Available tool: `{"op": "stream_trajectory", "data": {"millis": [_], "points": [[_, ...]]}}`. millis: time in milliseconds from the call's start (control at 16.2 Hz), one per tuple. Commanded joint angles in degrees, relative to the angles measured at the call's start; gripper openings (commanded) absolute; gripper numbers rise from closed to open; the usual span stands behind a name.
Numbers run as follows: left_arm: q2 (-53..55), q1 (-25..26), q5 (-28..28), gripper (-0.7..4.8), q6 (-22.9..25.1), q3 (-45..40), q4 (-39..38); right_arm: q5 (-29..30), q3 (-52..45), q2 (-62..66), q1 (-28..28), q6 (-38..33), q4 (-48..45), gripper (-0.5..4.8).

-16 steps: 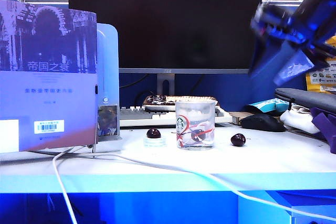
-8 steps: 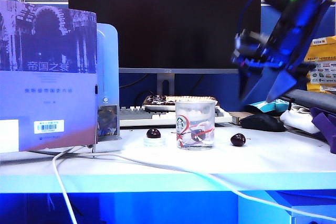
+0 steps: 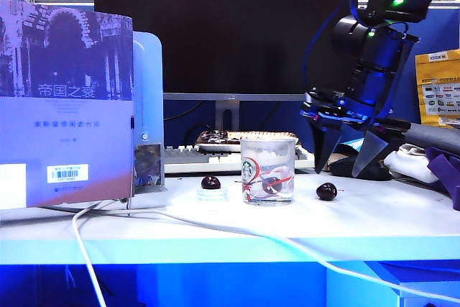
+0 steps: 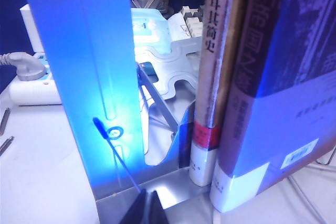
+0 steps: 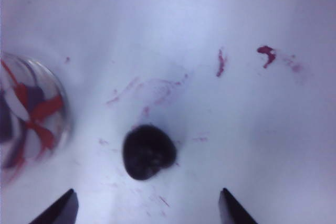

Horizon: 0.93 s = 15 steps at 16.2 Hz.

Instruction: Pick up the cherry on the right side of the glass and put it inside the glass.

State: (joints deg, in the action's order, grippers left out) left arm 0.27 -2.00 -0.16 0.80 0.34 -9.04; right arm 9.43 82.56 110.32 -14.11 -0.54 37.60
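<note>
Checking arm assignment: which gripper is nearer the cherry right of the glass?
Right. The right gripper hangs open just above the cherry; the left gripper sits far off by the books, beyond the glass.

A large book [image 3: 65, 102] with a barcode sticker stands at the left of the exterior view against a pale blue bookend [image 3: 147, 116]. A dark monitor [image 3: 226, 26] fills the upper middle, with a keyboard [image 3: 190, 157] under it. A second cherry [image 3: 210, 182] sits left of centre on the white table [image 3: 230, 224]. A white cable [image 3: 215, 228] crosses the front. A black mouse [image 3: 359, 168] lies at the right, and red stains [image 5: 265, 53] mark the tabletop.
</note>
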Motion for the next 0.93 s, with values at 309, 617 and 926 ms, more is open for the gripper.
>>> {"op": "stream_trajectory", "data": {"millis": [309, 617, 926], "points": [[-0.2, 0.0, 0.2, -0.05, 0.2, 0.0, -0.7, 3.1, 0.9, 1.0, -0.1, -3.1, -0.4, 3.55], [-0.2, 0.0, 0.2, -0.05, 0.2, 0.0, -0.7, 3.4, 1.0, 3.3, -0.1, -6.4, -3.8, 3.39], [-0.2, 0.0, 0.2, -0.05, 0.2, 0.0, -0.7, 3.5, 3.6, 5.5, -0.1, -7.4, -2.9, 3.28]]}}
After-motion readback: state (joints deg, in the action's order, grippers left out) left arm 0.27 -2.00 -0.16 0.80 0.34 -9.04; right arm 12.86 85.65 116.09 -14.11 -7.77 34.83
